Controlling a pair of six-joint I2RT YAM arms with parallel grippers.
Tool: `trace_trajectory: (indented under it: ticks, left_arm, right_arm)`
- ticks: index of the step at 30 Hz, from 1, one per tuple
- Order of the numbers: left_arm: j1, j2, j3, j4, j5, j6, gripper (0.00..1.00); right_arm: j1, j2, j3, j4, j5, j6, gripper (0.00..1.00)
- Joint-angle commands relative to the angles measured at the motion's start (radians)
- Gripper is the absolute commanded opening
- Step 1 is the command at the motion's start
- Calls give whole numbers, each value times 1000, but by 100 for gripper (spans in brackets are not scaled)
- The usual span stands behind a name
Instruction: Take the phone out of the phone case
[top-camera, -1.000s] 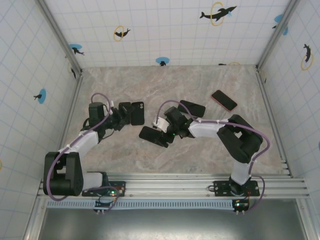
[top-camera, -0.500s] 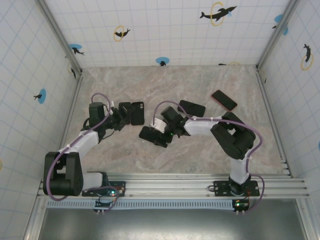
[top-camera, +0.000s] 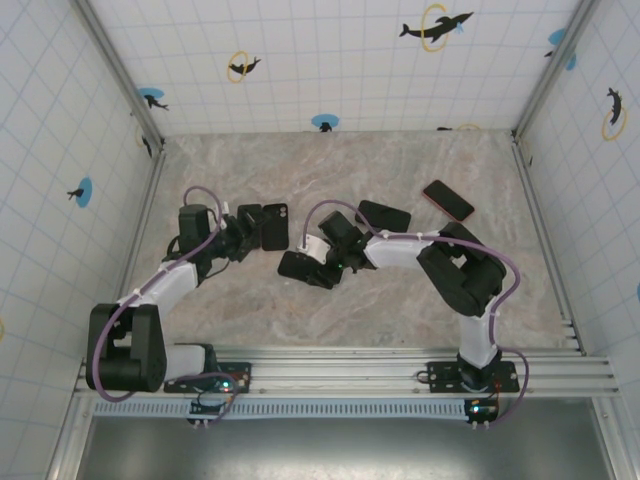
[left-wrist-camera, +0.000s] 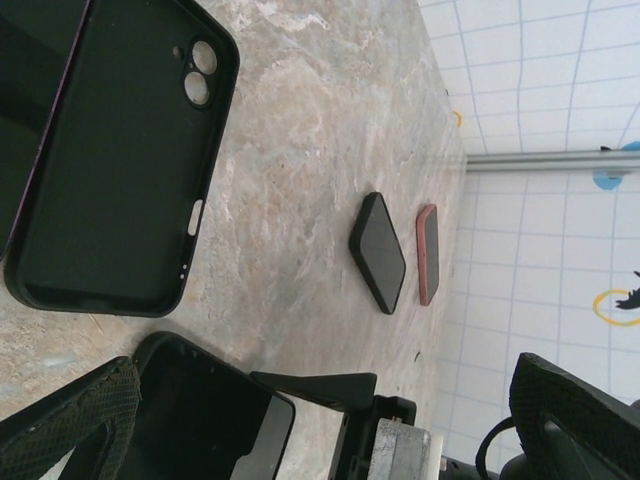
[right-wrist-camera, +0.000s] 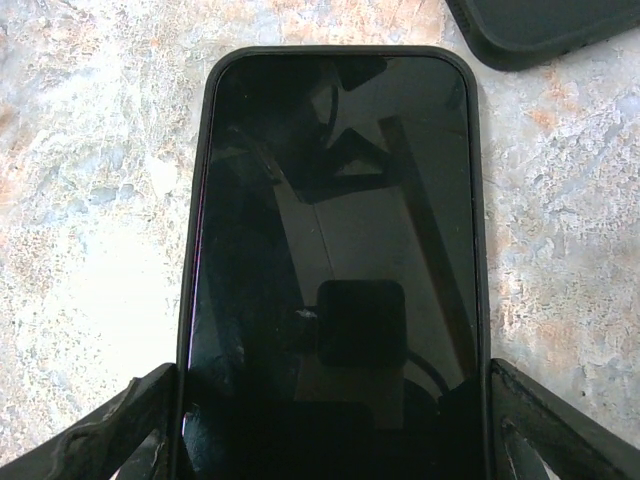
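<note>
Right wrist view: the phone (right-wrist-camera: 335, 270), cased and screen-up, is straddled by the right gripper (right-wrist-camera: 330, 390), jaws wide at its edges. Is it pinched?

— Yes. Grasping step, it's judged. Left gripper (left-wrist-camera: 320, 400) is spread wide, empty; next, the case (right-wrist-camera: 480, 250) must be peeled off.

On the desk (top-camera: 400, 160) the right tool (top-camera: 322, 263) sits over a phone (top-camera: 298, 267), the left tool (top-camera: 243, 235) beside a black case (top-camera: 275, 226), with a dark slab (top-camera: 385, 216) and a red-edged handset (top-camera: 448, 200) farther right.
</note>
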Motion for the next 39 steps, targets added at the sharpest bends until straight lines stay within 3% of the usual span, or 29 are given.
trace_trajectory:
  ticks: [1,17,31,39]
  left_arm:
    - [-9,-6,2,22,-3,-11,97]
    - [-58,-42,5,-4,-57,-3,96]
    - [-190,-86,-11,33,-170,-42,94]
    - [-298,-81,-9,160,-287,-109,89]
  right_arm:
    - [5,16,-15,-86,30,22,62]
    - [-18,-223,-190,136,56,198,44]
    - [-71,-358,-326,387,11,404,41]
    - [-108,-425,-363,530,-17,564,40]
